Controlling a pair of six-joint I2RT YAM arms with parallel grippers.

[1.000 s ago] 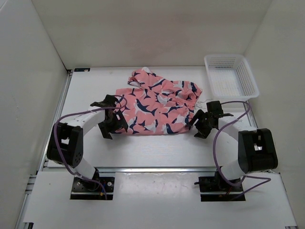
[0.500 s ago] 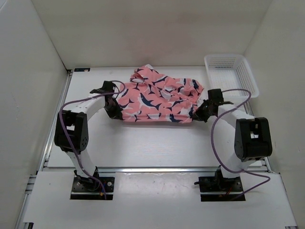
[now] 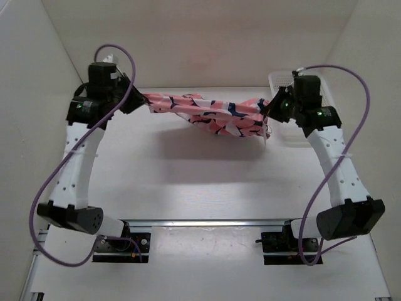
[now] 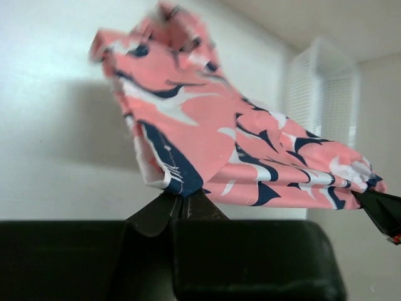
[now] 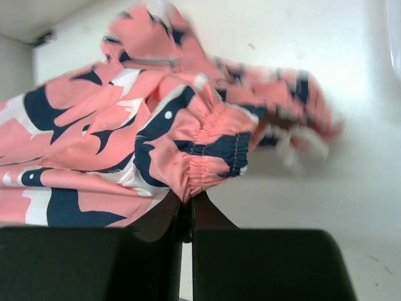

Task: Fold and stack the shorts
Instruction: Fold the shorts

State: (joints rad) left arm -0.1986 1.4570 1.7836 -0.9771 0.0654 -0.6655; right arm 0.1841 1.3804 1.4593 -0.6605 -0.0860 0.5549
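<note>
The salmon-pink shorts (image 3: 210, 113) with navy-and-white shark prints hang stretched in the air between both arms, above the far half of the table. My left gripper (image 3: 139, 100) is shut on their left end; in the left wrist view its jaws pinch a navy-and-white hem corner of the shorts (image 4: 188, 132) at my left gripper (image 4: 182, 199). My right gripper (image 3: 270, 110) is shut on the right end; in the right wrist view the gathered waistband of the shorts (image 5: 213, 150) is pinched at my right gripper (image 5: 188, 200). The middle sags in folds.
A white mesh basket (image 3: 329, 116) stands at the far right of the table (image 3: 200, 182), partly hidden behind the right arm; it shows faintly as the basket (image 4: 322, 81) in the left wrist view. White walls enclose the table on three sides.
Both grippers closed on the ends of the shorts, then rose and moved apart toward the back. The shorts left the table and now hang stretched between them.
</note>
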